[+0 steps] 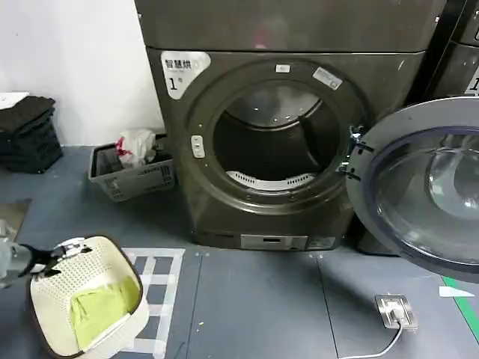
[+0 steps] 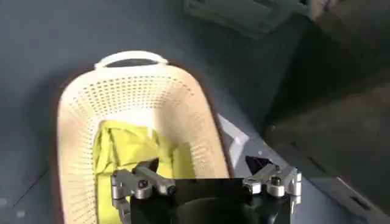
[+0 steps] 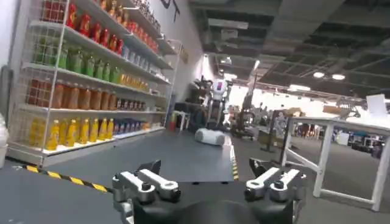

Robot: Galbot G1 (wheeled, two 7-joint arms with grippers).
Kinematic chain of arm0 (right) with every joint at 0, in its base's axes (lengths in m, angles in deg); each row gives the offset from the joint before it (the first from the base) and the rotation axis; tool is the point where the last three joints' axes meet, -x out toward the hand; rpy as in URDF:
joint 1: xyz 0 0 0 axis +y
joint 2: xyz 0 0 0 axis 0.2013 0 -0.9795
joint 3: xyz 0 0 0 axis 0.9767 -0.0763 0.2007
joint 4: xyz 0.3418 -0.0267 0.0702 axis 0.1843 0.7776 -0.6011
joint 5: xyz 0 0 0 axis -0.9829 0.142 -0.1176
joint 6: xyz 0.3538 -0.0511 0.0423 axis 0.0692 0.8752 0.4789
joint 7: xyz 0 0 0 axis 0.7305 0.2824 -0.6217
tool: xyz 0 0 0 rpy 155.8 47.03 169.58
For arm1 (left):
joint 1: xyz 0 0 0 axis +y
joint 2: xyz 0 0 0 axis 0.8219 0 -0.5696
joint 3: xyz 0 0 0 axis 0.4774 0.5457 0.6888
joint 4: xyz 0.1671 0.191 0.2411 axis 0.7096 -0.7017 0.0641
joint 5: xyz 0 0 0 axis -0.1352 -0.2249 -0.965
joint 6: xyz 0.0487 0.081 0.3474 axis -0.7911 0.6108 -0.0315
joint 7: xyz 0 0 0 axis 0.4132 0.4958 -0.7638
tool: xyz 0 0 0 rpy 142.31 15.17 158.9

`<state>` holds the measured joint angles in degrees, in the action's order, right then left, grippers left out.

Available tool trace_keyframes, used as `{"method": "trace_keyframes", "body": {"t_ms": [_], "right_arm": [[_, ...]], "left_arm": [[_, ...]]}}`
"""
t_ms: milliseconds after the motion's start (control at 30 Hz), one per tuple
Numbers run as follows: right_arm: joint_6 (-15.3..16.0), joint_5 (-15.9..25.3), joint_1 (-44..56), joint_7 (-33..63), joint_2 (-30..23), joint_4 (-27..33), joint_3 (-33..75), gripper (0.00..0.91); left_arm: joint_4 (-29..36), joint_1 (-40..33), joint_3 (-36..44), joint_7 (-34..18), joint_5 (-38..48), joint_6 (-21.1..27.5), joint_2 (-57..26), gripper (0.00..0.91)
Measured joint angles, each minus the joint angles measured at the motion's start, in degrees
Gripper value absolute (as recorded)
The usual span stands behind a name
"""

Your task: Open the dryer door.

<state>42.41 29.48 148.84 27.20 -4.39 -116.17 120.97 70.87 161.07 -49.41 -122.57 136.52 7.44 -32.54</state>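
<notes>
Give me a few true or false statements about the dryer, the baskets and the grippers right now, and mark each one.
1. The dryer door is swung open to the right of the drum opening. True.
2. The cream basket holds a red cloth. False: the cloth in it is yellow-green.
3. The left gripper is open above the cream basket. True.
4. The grey basket sits to the right of the dryer. False: it sits on the floor to its left, by the white wall.
5. The right gripper is shut on the door rim. False: it is open, holds nothing and faces a shelf aisle.
</notes>
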Motion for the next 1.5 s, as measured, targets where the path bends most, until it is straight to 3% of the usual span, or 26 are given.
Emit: {"method": "trace_keyframes", "body": {"t_ms": [367,600,967,1500], "right_arm": [[-1.15,0.12,-0.13,0.33,0.32,0.75,-0.01,0.907],[-1.61,0.02,-0.15,0.84,0.55,0.99,0.03,0.907],[-2.25,0.14,-0.13,0.46,0.52,1.38,-0.32,0.907],[-3.63,0.24,-0.09,-0.12,0.22,1.28,-0.58,0.907]], "left_arm": [[-6.32,1.89,-1.95,-0.64,1.09,0.02,1.08,0.907],[-6.53,2.64,-1.86,-0.84,1.29,0.03,1.05,0.907],[-6.96,2.23,0.80,-6.38,5.86,0.03,1.34,0.907],[-6.86,1.85,2.19,-7.36,7.45,0.02,1.05,0.907]]}}
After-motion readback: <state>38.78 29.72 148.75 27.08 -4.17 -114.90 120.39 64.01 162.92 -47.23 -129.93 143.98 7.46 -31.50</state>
